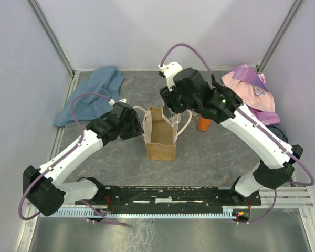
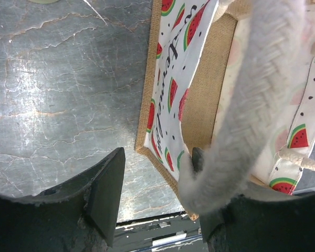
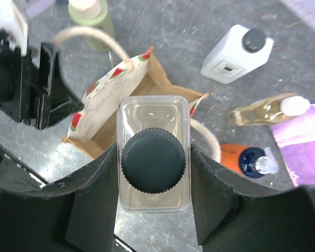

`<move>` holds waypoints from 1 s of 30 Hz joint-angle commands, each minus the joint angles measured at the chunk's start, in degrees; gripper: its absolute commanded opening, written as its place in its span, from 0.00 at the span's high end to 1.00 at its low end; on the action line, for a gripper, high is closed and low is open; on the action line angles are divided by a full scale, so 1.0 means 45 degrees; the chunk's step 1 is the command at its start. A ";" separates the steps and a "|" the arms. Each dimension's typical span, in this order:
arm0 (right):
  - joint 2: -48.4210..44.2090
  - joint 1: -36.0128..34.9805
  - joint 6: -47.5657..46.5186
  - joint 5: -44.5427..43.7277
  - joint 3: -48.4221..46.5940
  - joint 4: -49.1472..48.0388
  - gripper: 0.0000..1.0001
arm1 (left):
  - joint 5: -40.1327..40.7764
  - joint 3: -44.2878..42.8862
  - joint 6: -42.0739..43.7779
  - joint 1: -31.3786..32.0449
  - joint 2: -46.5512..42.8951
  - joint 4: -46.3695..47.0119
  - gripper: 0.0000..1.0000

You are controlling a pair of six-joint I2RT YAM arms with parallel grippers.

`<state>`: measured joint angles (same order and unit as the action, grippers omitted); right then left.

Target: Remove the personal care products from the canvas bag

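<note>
The canvas bag [image 1: 160,142] stands open mid-table, tan inside with watermelon-print outer sides. My right gripper [image 3: 154,169] is shut on a clear square jar with a dark ribbed lid [image 3: 153,160] and holds it above the bag's far rim [image 3: 113,100]. My left gripper [image 2: 157,157] is open at the bag's left side, and a cream loop handle [image 2: 252,105] lies over its right finger. Outside the bag are a white rectangular bottle with a dark cap [image 3: 236,52], a pale yellow bottle [image 3: 265,109], an orange bottle with a blue cap [image 3: 247,160] and a green cream-capped bottle [image 3: 92,16].
A blue cloth [image 1: 92,97] lies at the back left and a pink-purple cloth [image 1: 252,92] at the back right. The orange bottle [image 1: 203,124] lies just right of the bag. The arms' base rail [image 1: 168,194] runs along the near edge.
</note>
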<state>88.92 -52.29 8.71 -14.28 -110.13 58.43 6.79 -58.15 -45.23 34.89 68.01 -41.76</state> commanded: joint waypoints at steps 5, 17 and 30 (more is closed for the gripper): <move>-0.1452 0.1048 -0.0476 -0.1380 -0.1255 -0.2050 0.64 | 0.0650 -0.0054 -0.0283 0.0039 -0.0569 -0.0335 0.38; -0.2092 0.3856 0.0042 -0.0515 0.0547 -0.2876 0.64 | 0.0865 -0.0369 -0.0085 0.0039 -0.0341 -0.0516 0.37; -0.2011 0.4487 0.0723 0.0088 0.5146 -0.6208 0.65 | 0.0792 -0.0329 -0.0087 0.0048 -0.0304 -0.0549 0.37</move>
<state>81.52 -32.60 10.46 -14.15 -88.09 45.71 8.99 -57.60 -45.21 34.89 66.94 -44.23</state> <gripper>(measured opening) 0.568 0.625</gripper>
